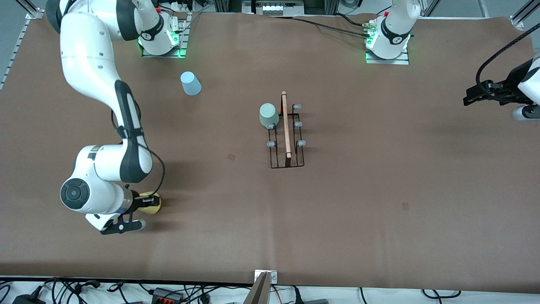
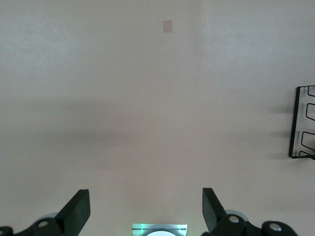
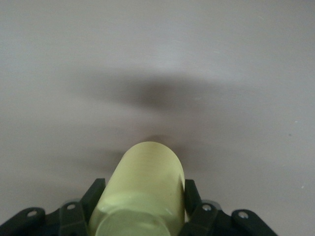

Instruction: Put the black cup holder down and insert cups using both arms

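Note:
The black cup holder stands mid-table, its wooden rod handle on top. A pale green cup sits upside down on one of its prongs, at the end farthest from the front camera. A light blue cup stands upside down on the table near the right arm's base. My right gripper is shut on the yellow cup, low over the table at the right arm's end; its fingers clamp the cup's sides. My left gripper waits open and empty over the left arm's end of the table.
The brown table cover spans the whole surface. The holder's base edge shows in the left wrist view. A small dark patch marks the cover beside the holder. Cables lie along the table's front edge.

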{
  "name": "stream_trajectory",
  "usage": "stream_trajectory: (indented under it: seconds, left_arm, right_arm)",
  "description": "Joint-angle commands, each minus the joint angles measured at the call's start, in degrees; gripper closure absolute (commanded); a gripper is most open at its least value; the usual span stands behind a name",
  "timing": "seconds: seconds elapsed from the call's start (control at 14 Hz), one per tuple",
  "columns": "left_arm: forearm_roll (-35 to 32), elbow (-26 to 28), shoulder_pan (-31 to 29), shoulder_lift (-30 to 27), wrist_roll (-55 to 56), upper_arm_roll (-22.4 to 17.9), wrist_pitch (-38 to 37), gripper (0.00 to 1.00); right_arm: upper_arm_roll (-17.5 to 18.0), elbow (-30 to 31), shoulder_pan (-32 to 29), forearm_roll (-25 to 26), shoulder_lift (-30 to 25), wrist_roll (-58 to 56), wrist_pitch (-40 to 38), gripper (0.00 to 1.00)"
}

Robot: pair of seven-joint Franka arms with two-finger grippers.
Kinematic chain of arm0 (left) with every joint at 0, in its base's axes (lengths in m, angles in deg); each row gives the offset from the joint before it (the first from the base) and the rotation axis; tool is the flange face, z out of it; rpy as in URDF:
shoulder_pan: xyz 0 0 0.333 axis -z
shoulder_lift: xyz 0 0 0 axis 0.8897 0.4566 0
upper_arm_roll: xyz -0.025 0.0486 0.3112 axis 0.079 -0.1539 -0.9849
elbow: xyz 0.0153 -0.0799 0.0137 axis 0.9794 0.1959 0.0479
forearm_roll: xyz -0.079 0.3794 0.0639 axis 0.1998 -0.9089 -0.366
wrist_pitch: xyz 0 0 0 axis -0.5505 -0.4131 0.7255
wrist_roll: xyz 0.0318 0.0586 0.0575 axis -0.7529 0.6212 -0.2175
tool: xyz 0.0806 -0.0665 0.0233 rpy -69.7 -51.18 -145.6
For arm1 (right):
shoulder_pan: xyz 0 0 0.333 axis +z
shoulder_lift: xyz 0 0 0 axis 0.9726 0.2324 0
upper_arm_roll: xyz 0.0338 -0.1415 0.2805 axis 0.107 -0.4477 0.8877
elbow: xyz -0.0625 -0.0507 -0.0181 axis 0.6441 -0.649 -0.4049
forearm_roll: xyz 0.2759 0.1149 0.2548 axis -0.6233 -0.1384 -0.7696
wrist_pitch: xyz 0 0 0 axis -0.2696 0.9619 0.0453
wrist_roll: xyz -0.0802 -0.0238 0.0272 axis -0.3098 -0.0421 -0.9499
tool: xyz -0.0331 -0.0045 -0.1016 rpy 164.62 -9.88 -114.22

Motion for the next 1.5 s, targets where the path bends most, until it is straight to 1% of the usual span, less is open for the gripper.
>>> stream_trajectory:
  seconds: [0.0, 0.21, 0.36, 0.5, 0.79, 1.0, 1.21, 1.43]
  left_arm:
    - [0.8, -0.3, -0.3, -0.6, -1.5, 0.1, -0.9, 0.00]
    - [0.7, -1.1, -0.2, -0.5, -1.5, 0.4, -0.4, 0.00]
    - [0.6, -2.2, -0.3, 0.4, -1.5, 0.4, 0.9, 0.00]
    - [0.7, -2.3, -0.3, 0.4, -1.5, 0.4, 0.6, 0.00]
    - [0.5, -2.4, 0.0, 0.4, -1.5, 0.6, 0.5, 0.00]
    - [0.5, -2.4, -0.3, 0.5, -1.7, 0.6, 0.6, 0.00]
    - [0.3, -2.4, -0.1, 0.6, -1.7, 0.6, 0.8, 0.00]
    - [0.7, -2.5, -0.1, 0.6, -1.7, 0.6, 0.7, 0.00]
  right_arm:
    - [1.0, -2.3, 4.9, 0.6, -4.2, 0.2, -6.3, 0.63]
    - [0.9, -2.3, 11.0, 0.6, -6.7, 2.9, -8.7, 0.63]
    - [0.5, -2.3, 17.1, 1.2, -7.7, 6.2, -9.6, 0.63]
    - [-0.6, -2.4, 22.3, 1.6, -7.8, 15.3, -9.0, 0.62]
    - [-0.3, -3.4, 28.9, 1.5, -7.5, 27.8, -7.5, 0.62]
    - [-0.1, -3.3, 31.9, 1.5, -7.5, 30.1, -7.5, 0.62]
    - [0.2, -3.3, 31.9, 0.9, -7.1, 30.7, -6.5, 0.62]
    - [1.2, -3.2, 31.8, -0.3, -6.1, 31.5, -5.2, 0.62]
